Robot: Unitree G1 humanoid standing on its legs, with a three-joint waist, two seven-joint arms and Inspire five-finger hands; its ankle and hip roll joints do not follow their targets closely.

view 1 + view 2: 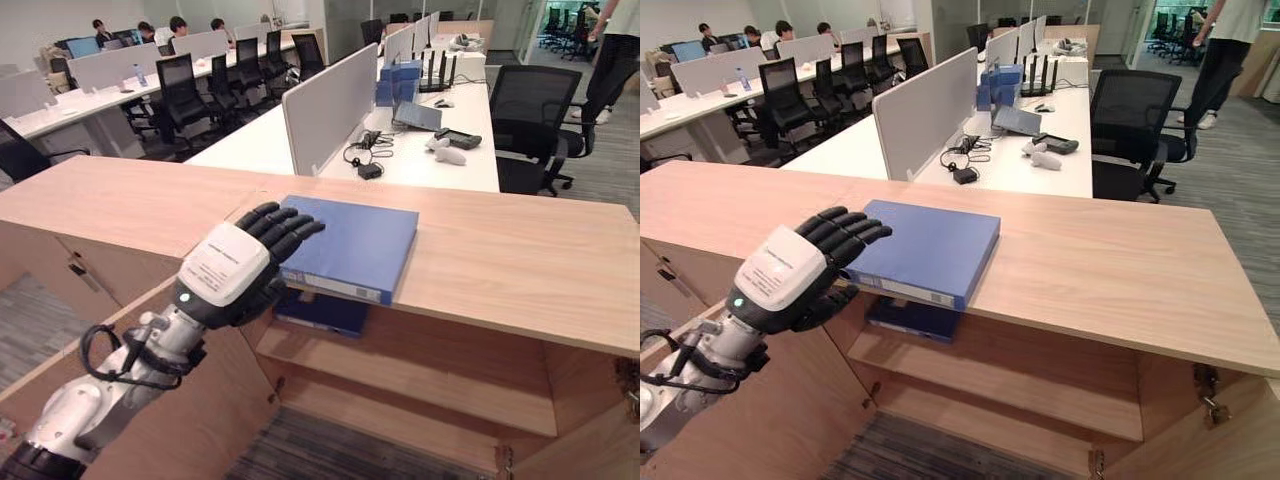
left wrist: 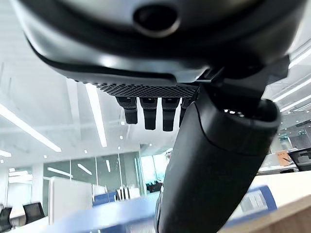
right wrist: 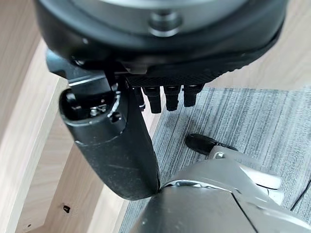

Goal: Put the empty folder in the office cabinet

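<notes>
From the head views: blue folder [image 1: 350, 245] lying flat on the cabinet top [image 1: 520, 265], one edge jutting past the front rim, with the left hand [image 1: 235, 270] at its near corner, fingers curved over the top, thumb hidden beneath, grasp unclear. Left wrist view: fingers [image 2: 146, 111] loosely extended above the folder, label blurred, unreadable. Right wrist view: right hand [image 3: 116, 145] relaxed, holding nothing, beside the cabinet's wooden panel [image 3: 29, 145].
</notes>
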